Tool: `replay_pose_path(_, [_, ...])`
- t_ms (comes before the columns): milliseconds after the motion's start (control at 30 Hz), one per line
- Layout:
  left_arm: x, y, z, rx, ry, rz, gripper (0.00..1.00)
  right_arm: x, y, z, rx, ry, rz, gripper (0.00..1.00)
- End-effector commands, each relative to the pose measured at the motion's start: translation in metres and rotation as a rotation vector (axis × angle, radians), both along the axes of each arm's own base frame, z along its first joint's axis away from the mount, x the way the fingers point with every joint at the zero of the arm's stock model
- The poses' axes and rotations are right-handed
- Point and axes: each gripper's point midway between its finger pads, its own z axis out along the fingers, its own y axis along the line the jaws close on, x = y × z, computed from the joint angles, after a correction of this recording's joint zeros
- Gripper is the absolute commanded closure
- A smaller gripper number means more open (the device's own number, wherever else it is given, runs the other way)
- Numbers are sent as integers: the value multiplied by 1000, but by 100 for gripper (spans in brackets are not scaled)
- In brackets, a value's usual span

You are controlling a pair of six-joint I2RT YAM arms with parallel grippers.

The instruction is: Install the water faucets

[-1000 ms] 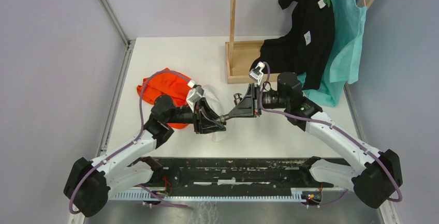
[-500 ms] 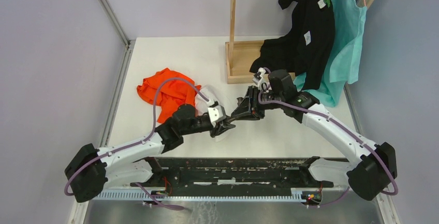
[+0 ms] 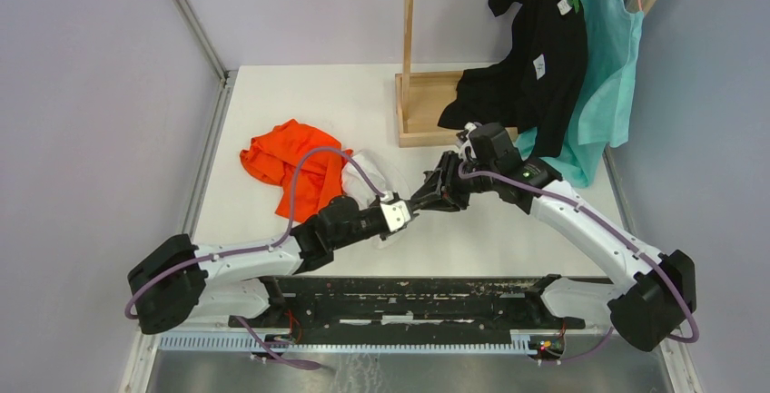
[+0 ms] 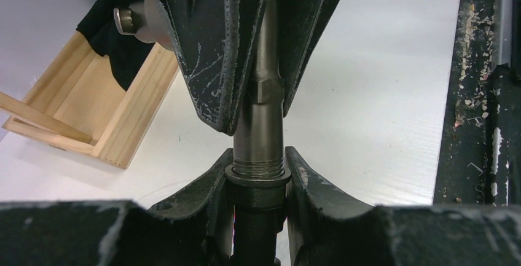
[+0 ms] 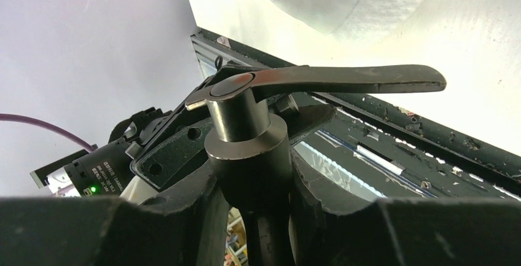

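My left hand [image 4: 258, 168] is clamped on the pipe [image 4: 258, 125], my right hand [image 5: 252, 174] on the valve [image 5: 246, 125]. They share one line, hand to hand, over the near half of the surface [image 3: 309, 103].

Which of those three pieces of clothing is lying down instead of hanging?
The orange garment, crumpled on the left side of the table; the black garment and the teal garment both hang at the back right.

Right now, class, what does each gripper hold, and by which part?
Left gripper: the faucet pipe, clamped just below its threaded collar. Right gripper: the valve body, clamped beneath the lever handle.
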Motion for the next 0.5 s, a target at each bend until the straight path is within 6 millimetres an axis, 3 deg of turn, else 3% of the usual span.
replay_pose_path(0, [-13,-23,66,-209,-134,-92,97,27,6,35,61,-98,-117,91])
replay_pose_path(133, [-14,-21,66,-257,-69,-115,97,27,5,33,53,-114,-104,72])
replay_pose_path(300, [-9,-19,66,-261,-18,-122,97,24,2,41,53,-162,-91,37])
replay_pose_path(467, [-2,-16,66,-284,21,-119,97,20,-3,51,51,-203,-82,24])
